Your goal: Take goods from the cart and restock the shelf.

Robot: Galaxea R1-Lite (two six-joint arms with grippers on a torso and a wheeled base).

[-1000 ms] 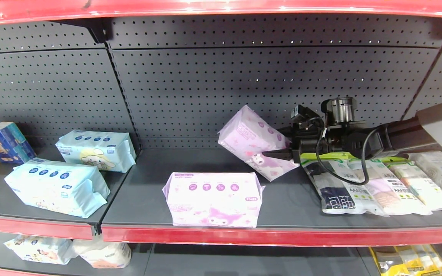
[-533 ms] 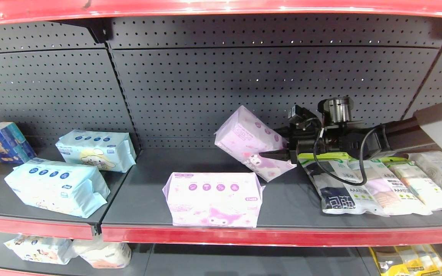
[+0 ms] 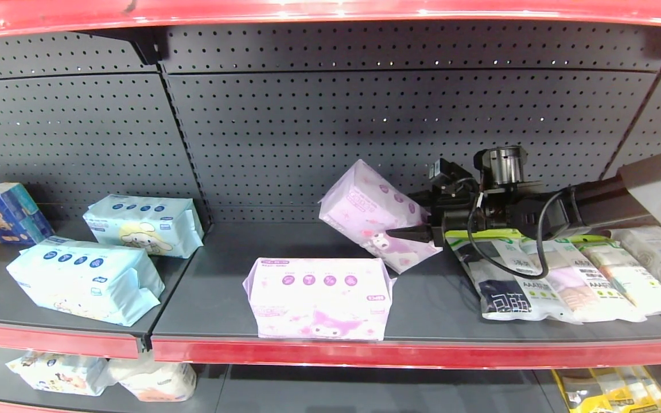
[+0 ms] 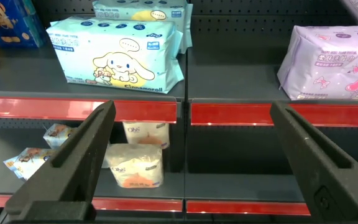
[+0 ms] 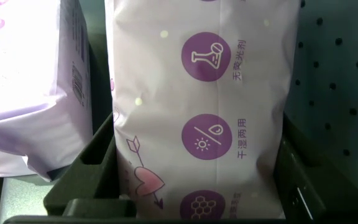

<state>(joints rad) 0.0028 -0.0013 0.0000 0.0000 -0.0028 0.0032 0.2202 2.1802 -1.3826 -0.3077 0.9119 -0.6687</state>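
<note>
Pink tissue pack (image 3: 373, 215) — pale lilac wrapper, purple round icons, cartoon figure — tilted at the rear of the dark shelf (image 3: 439, 304), near the perforated back panel (image 3: 307, 126), pinched between the right gripper's (image 3: 408, 229) fingers. Left gripper (image 4: 191, 155) spread wide before the red shelf edge (image 4: 142, 111). A matching pack (image 3: 319, 298) lies in front.

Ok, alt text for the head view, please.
The right gripper is shut on a tilted pale purple soft tissue pack near the back of a dark grey metal shelf. A matching purple pack lies at the shelf's red front edge, with light blue tissue packs to the left and flat bagged garments to the right.
</note>
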